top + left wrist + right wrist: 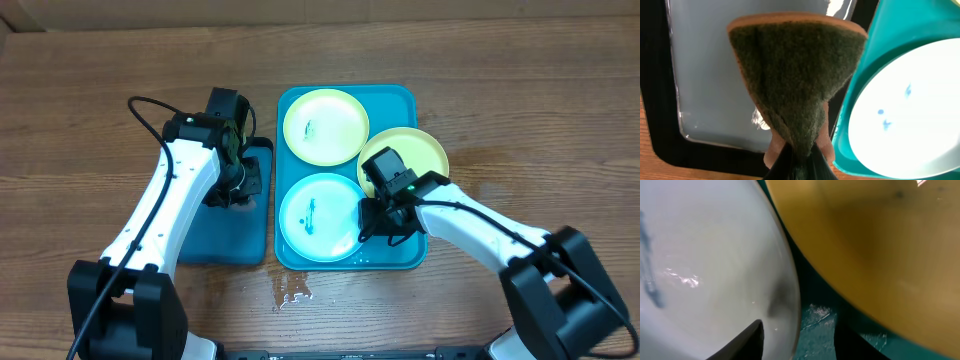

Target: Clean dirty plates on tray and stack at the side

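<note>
Wooden table [120, 60], plain brown boards all round. The turquoise tray [395, 100] sits mid-table with all three plates on it, and none is stacked at the side yet. The light blue plate [315, 215] lies nearest the robot and has blue smudges. One yellow-green plate [325, 127] lies behind it. The second yellow-green plate [420, 150] overhangs the tray's right rim. The right gripper [385, 218] is down at the blue plate's right edge, jaws apart astride its rim, one finger [747, 340] over the plate. We judge this sets up a pinch to steady or lift it. The left gripper [235, 180] is clamped on a folded sponge [795, 75] above the smaller blue tray [225, 235], likely ready to wipe
</note>
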Robot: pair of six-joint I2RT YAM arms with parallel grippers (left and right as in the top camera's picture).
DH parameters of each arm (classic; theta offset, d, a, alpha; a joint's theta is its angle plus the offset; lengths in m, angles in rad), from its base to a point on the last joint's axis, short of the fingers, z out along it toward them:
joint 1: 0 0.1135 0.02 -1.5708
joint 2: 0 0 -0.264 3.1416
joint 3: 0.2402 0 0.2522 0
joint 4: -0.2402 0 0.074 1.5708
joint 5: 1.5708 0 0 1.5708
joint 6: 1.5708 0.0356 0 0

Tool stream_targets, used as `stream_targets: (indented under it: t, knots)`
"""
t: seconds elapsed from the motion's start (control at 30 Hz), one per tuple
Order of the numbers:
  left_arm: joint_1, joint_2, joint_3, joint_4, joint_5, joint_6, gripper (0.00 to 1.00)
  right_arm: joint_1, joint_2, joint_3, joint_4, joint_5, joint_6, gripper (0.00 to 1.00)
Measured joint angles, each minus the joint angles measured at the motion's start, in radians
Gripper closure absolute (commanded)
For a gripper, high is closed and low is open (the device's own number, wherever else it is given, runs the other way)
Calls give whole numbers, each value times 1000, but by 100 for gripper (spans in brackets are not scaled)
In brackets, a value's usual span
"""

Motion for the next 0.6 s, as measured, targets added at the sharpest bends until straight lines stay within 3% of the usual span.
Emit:
stream_targets:
  t: [0.17, 0.33, 0.6]
  knots:
    - [0, -34, 0, 42, 79, 18, 96, -4, 21, 3, 35, 12, 11, 94]
    - [-20, -39, 0, 126, 224, 16, 96, -10, 25, 6, 44, 9, 31, 96]
    - [-226, 1, -38, 271, 210, -46, 96, -10, 25, 8, 39, 16, 39, 96]
